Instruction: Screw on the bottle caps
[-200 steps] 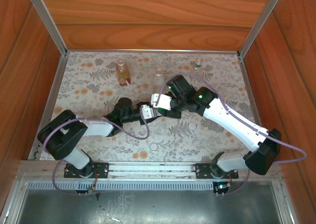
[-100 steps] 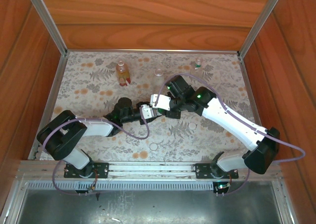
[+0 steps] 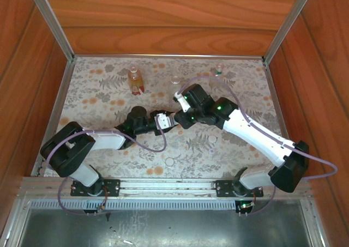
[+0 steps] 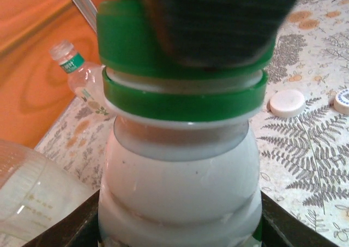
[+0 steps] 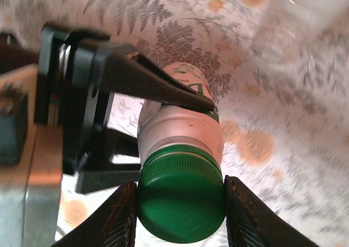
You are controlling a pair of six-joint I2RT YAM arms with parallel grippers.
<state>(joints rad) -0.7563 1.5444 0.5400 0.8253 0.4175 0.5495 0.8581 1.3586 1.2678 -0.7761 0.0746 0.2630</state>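
- Left gripper [image 3: 163,121] closed firmly on the body of the white plastic bottle with green-red print [image 4: 180,187], one dark finger [image 5: 161,89] pressed along its side, the bottle filling the gap between the jaws.
- Right gripper [image 5: 181,195] clamped narrow on the dark green round ribbed plastic screw cap [image 5: 181,206], a finger at 9 o'clock and another at 3 o'clock of the cap, both touching its rim.
- Green cap [image 4: 136,45] seated on the white bottle's neck, just above a green plastic collar ring [image 4: 185,100], with a thin pale strip visible between the two.
- Both grippers meeting tip to tip near the middle of the floral-patterned table cover [image 3: 98,94], the white bottle between them.
- From that meeting point in the top view: amber plastic bottle with a red label [image 3: 134,80] at 10 o'clock, clear plastic bottle [image 3: 175,79] at 12 o'clock, smaller clear plastic bottle [image 3: 218,70] between 1 and 2 o'clock, all well apart from the grippers.
- White round plastic cap [image 3: 212,139] loose on the cover at 4 o'clock, another pale round cap [image 3: 169,161] at 6 o'clock, neither touching a gripper.
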